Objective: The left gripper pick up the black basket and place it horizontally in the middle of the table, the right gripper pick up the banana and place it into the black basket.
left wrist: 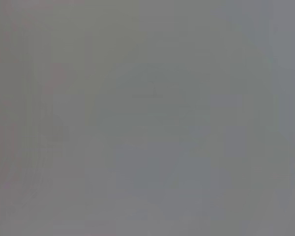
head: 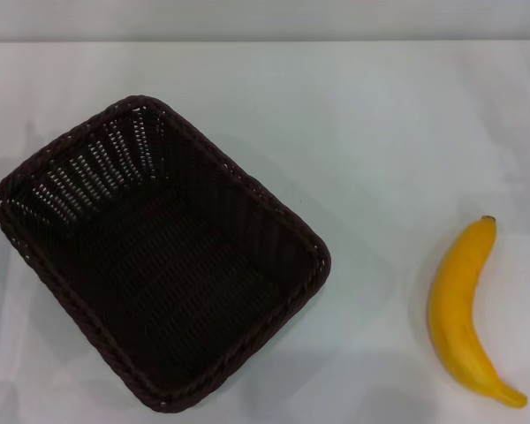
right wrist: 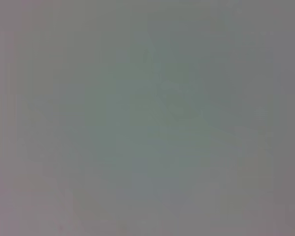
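**Basket and banana on the worktop, no gripper in sight**

The black basket [head: 159,256] sits on the left half of the white worktop [head: 362,132], turned at a diagonal so that one corner points toward the far edge and another toward the near edge. It stands upright with its open side up; the braided rim runs all the way round and light shows through the slatted wall on its far left side. Nothing lies inside it.

The banana [head: 459,318] lies flat on the worktop at the right, well apart from the basket, with bare white surface between them. Its dark stem tip points away from the robot and its curved body bows toward the basket.

Neither the left gripper nor the right gripper appears in the head view, and both wrist views show only a featureless grey field. Both grippers are open, but it cannot be told how they stand relative to the basket or banana.
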`<state>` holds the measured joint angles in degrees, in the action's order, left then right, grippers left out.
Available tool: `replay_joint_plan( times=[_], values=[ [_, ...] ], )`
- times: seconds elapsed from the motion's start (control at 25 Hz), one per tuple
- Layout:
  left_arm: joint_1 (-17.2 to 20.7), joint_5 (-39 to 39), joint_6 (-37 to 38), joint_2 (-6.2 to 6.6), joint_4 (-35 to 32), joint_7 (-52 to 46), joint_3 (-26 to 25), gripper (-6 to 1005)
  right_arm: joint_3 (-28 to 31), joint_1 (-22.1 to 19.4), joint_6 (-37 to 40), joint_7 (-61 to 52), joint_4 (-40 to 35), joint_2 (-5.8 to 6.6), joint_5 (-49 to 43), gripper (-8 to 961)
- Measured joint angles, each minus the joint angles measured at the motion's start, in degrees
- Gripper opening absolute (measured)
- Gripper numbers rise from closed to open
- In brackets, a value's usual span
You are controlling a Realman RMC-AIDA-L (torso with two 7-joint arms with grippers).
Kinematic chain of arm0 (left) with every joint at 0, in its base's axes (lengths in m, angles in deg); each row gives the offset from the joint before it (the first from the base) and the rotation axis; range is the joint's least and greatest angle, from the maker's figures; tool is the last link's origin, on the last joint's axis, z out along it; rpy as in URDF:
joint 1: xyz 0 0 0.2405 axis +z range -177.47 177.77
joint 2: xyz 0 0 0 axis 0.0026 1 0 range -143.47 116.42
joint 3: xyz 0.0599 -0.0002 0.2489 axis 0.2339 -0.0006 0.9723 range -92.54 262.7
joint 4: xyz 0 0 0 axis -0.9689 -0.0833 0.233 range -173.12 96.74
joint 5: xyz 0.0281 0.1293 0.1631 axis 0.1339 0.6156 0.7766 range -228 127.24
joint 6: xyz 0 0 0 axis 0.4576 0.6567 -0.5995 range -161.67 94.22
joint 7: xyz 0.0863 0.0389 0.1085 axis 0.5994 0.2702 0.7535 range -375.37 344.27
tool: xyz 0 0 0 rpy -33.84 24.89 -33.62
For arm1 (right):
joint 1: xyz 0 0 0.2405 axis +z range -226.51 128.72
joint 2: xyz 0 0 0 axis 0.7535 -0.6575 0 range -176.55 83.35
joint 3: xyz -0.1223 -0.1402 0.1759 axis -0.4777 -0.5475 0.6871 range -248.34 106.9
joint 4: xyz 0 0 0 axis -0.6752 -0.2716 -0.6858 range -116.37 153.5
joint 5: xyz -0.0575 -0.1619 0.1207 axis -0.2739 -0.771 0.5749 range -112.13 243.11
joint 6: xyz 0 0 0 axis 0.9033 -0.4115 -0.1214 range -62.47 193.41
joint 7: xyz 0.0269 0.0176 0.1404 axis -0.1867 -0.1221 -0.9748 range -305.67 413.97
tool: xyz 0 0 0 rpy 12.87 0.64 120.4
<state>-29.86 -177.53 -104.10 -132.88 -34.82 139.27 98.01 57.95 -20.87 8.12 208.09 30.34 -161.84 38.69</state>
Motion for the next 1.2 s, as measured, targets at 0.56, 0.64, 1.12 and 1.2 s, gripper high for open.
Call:
replay_joint_plan(
  times=[0.56,0.64,1.12,1.2],
  values=[
    [2.5,0.0,-2.0,-0.25,0.5,-0.9,0.0,875,-0.7,-1.9,-2.5,-0.4,-0.3,-0.44,0.0,869],
    [3.3,0.1,-2.6,-0.13,0.4,-3.5,0.1,875,-0.8,-2.2,-2.7,-0.5,-0.4,-0.49,0.0,869],
    [5.1,31.8,6.1,6.19,-28.0,-62.2,15.3,870,-3.9,-3.3,-4.0,-0.6,-0.9,-0.82,0.1,869],
    [4.8,36.4,2.8,8.95,-31.9,-70.8,17.8,869,-3.9,-3.3,-4.1,-0.6,-0.9,-0.81,0.1,868]
  ],
)
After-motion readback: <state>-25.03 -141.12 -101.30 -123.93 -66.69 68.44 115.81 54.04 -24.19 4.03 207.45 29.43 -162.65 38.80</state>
